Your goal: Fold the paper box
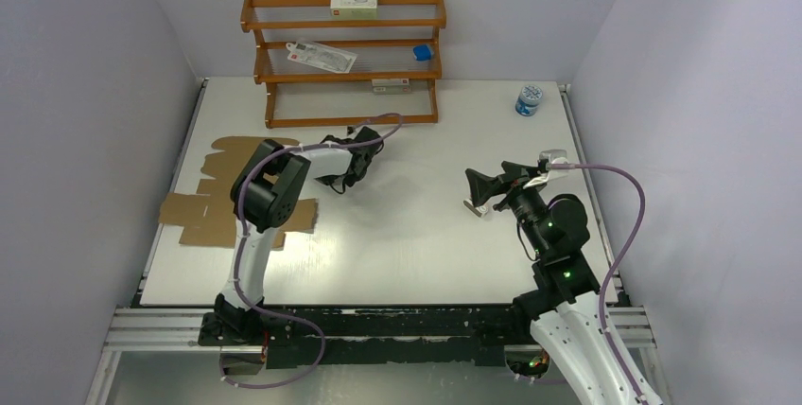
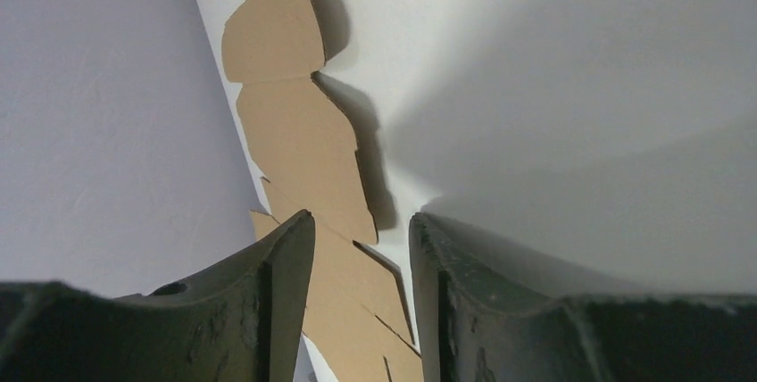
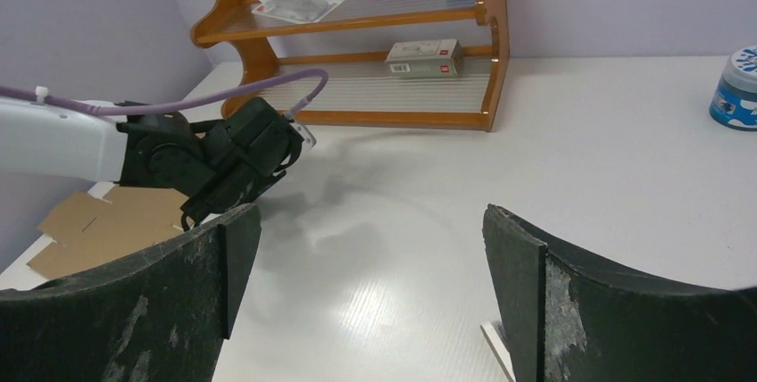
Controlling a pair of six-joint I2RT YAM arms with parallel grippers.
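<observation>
The paper box is a flat brown die-cut cardboard sheet [image 1: 210, 204] lying at the table's left edge, partly hidden under my left arm. In the left wrist view the sheet [image 2: 303, 141] runs along the wall ahead of the fingers. It also shows in the right wrist view [image 3: 98, 226]. My left gripper [image 1: 340, 184] is at the sheet's right edge, open with a narrow gap and empty [image 2: 361, 217]. My right gripper [image 1: 476, 189] is wide open and empty over the table's right half [image 3: 370, 212], pointing towards the left arm.
A wooden shelf rack [image 1: 345, 55] stands at the back with printed cartons and a small blue item. A blue-and-white jar [image 1: 530, 99] sits at the back right. A small white flat piece [image 3: 496, 346] lies by my right fingertip. Walls close in on the left and right.
</observation>
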